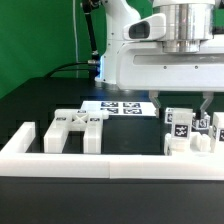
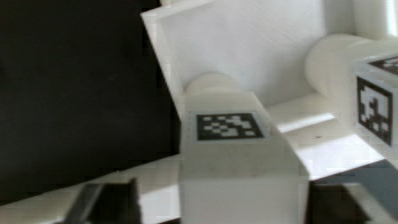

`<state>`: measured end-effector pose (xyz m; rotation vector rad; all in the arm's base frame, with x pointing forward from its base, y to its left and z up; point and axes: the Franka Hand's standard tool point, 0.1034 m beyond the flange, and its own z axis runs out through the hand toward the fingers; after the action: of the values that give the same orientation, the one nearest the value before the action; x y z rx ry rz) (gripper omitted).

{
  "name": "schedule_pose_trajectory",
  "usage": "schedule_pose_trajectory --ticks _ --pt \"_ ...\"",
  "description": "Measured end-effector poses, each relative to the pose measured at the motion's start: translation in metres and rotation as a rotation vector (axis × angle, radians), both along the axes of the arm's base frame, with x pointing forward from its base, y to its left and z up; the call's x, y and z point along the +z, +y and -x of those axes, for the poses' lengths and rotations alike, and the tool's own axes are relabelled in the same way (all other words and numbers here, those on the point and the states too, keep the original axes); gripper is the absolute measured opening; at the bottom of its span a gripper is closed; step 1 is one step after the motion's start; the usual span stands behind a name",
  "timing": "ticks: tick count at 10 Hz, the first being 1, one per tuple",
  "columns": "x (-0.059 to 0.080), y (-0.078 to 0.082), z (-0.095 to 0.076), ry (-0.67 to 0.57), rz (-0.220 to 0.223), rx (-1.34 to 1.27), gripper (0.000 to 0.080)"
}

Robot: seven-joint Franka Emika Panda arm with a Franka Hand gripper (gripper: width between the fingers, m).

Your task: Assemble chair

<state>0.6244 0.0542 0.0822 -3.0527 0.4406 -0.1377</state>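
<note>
A: "On the black table (image 1: pixel 40 100), behind the border wall (image 1: pixel 110 165), where do the chair parts lie?"

B: "The cross-shaped piece (image 1: pixel 76 124) is at the exterior view's left. The tagged blocks (image 1: pixel 182 126) are at its right, by a slab (image 2: pixel 231 50)."

A: "Which step?"

B: "Likely grasping a tagged leg (image 2: pixel 226 150). The jaws stand apart astride it, not yet gripping. Next they should close squarely, then turn the leg to screw it in."
</note>
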Motion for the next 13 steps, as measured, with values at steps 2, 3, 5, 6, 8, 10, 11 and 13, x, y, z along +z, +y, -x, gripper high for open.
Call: schedule_pose_trajectory --ticks 2,3,5,6,8,10,11,13 --pt "-0.0001 0.0001 0.0000 0.001 -0.003 -0.028 0.0289" --pt "-0.0001 0.0002 0.0001 0.002 -0.005 -0.042 0.0289" --pt "-0.0003 0.0008 0.0002 0.008 -0.020 -0.194 0.0289" --pt "-0.0006 0.0010 0.0001 0.011 -0.029 -0.278 0.0289" --pt "-0.0007 0.0014 0.0003 0.020 -0.050 -0.472 0.0290" --pt "-0.0015 0.0028 0.0010 0.030 -0.073 -0.660 0.0290" --pt "-0.0017 0.0034 0.0011 0.034 -0.082 -0.752 0.0290" --pt "-0.0021 0.0031 0.0010 0.045 -0.108 -0.946 0.0290"
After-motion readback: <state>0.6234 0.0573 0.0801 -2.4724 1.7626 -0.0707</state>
